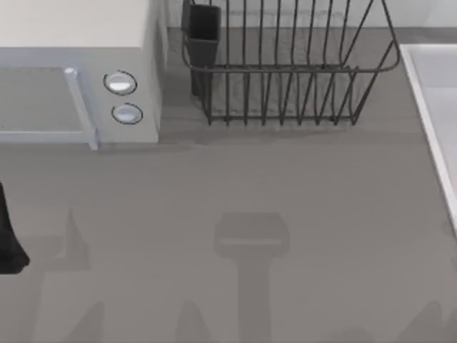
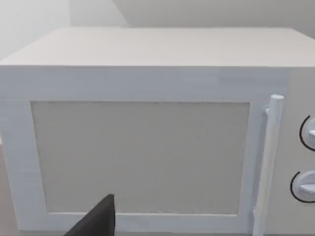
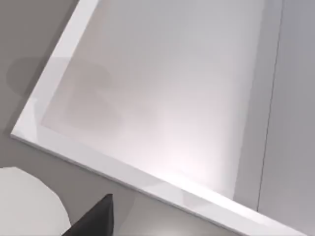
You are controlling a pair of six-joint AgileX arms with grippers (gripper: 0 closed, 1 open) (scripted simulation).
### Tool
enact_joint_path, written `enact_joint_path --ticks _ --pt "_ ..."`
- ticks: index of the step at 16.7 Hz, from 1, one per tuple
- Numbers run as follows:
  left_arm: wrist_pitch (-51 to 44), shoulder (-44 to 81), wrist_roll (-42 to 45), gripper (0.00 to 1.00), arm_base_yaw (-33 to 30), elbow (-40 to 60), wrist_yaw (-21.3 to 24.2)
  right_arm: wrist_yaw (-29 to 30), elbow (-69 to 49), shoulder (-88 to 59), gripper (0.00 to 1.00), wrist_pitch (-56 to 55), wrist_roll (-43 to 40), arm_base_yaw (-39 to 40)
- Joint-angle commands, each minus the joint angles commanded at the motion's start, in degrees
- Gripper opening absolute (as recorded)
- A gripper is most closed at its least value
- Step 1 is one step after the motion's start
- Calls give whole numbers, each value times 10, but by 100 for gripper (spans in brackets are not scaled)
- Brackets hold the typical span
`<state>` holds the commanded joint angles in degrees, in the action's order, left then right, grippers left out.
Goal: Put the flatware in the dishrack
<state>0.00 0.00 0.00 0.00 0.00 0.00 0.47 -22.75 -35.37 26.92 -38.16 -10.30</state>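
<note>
- The dishrack [image 1: 285, 71] stands at the far edge of the grey tabletop [image 1: 250, 186], a little right of centre in the top view. It is a dark wire rack with many upright tines and a flared rim.
- A dark rectangular utensil cup [image 1: 203, 39] sits at the rack's left corner, on the side facing the white box.
- A white microwave-like box [image 1: 78, 78] stands at the far left of the tabletop, just beside the rack. Its front carries a pale vertical handle [image 1: 80, 107] and two round knobs [image 1: 121, 96], one above the other.
- The left wrist view looks straight at that box's front: the wide window panel [image 2: 140, 157], the handle [image 2: 268, 162] and parts of both knobs [image 2: 307, 160] at the frame's edge.
- A white tray-like rim [image 1: 432, 121] runs along the right edge of the tabletop in the top view. The right wrist view looks down on a shallow white basin with a raised border [image 3: 123, 172].
- A pale rounded shape [image 3: 27, 206] lies near that basin in the right wrist view; what it is cannot be told.
- The left arm [image 1: 8, 236] shows as a dark form at the left edge of the top view, low over the tabletop, well apart from the rack.
- One dark finger [image 2: 98, 219] of the left tool juts into the left wrist view; whether that tool is open or closed cannot be told.
- One dark finger [image 3: 96, 219] of the right tool shows likewise in the right wrist view, above the tabletop near the basin's border; its state cannot be told either.
- Soft shadows lie on the bare tabletop in front of the rack.
</note>
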Motion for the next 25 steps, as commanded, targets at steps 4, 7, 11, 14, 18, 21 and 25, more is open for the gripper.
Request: enact_joint_path --ticks 4,7,11,14,18,21,25 --pt "0 0 0 100 0 0 0 2 -112 -190 100 141 -217 -48" --pt "0 0 0 100 0 0 0 2 -187 -306 100 231 -347 -79" --pt "0 0 0 100 0 0 0 0 -259 -416 100 312 -467 -108" --pt "0 0 0 100 0 0 0 -1 -281 -448 100 337 -503 -117" --pt "0 0 0 100 0 0 0 -1 -279 -447 100 336 -503 -115" --pt "0 0 0 100 0 0 0 -1 -266 -458 100 314 -502 -116" --pt "0 0 0 100 0 0 0 -2 -211 -507 100 206 -501 -116"
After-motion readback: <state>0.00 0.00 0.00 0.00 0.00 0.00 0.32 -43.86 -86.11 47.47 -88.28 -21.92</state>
